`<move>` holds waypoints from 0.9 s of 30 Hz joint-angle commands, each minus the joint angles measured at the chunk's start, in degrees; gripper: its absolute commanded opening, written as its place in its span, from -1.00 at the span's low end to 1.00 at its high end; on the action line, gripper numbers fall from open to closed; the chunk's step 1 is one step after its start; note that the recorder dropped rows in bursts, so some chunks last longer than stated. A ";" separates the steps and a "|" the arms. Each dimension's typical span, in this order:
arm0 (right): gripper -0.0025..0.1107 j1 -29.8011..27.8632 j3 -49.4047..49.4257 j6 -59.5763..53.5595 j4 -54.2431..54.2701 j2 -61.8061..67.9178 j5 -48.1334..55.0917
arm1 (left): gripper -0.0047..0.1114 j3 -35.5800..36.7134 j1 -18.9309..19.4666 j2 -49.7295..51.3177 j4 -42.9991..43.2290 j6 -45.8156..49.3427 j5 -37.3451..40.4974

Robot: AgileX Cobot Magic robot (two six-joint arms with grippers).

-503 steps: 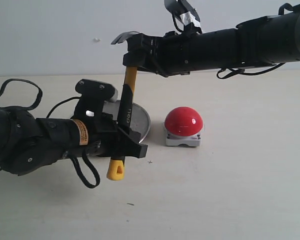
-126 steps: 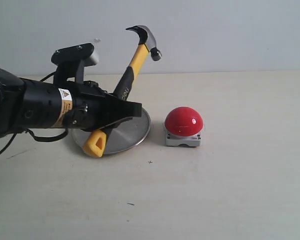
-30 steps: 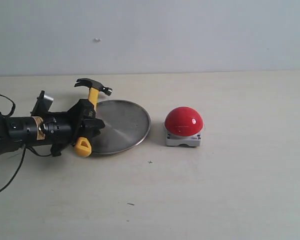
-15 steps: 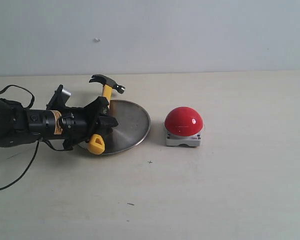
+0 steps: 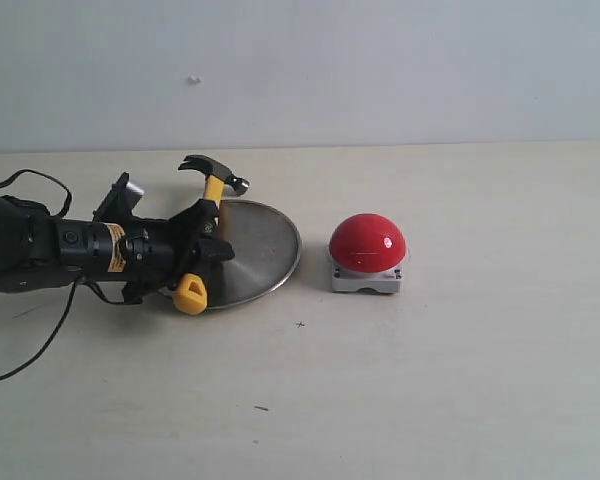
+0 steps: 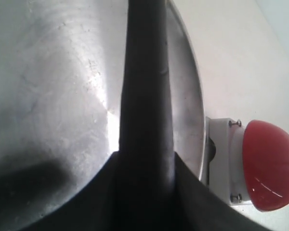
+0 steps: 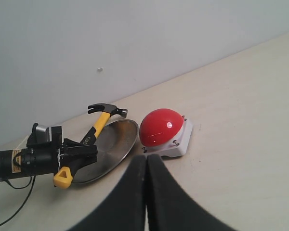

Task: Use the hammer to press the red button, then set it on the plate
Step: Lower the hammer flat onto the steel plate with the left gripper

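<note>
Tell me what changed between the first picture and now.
The right gripper let go of the hammer and left the exterior view. The left gripper, jaws shut on the handle, carried the hammer down from mid-air and now holds it low at the left side of the plate. The plate and the red button stayed put.

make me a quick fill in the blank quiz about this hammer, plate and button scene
1. The left gripper is shut on the hammer by its ____.
2. In the exterior view the red button stands to the ____ of the plate.
3. The loop at the hammer's end is ____.
4. The right gripper is shut and holds ____.
Missing words: handle; right; yellow; nothing
</note>
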 commanded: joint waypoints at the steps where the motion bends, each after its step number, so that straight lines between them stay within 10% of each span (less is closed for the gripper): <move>1: -0.96 -0.26 0.27 -0.01 0.17 -0.35 -0.22 | -0.62 -0.62 -0.11 -0.95 2.09 -1.05 -0.48; 14: -0.96 -0.26 0.27 -0.01 0.17 -0.35 -0.22 | -0.50 -0.62 -0.11 -0.95 4.65 -4.16 -3.03; 20: -0.96 -0.26 0.27 -0.01 0.17 -0.35 -0.22 | 0.09 -0.62 -0.11 -1.13 7.21 -4.44 -3.29; 27: -0.96 -0.26 0.27 -0.01 0.17 -0.35 -0.22 | 0.11 -0.62 2.15 -2.63 14.27 -9.23 -4.26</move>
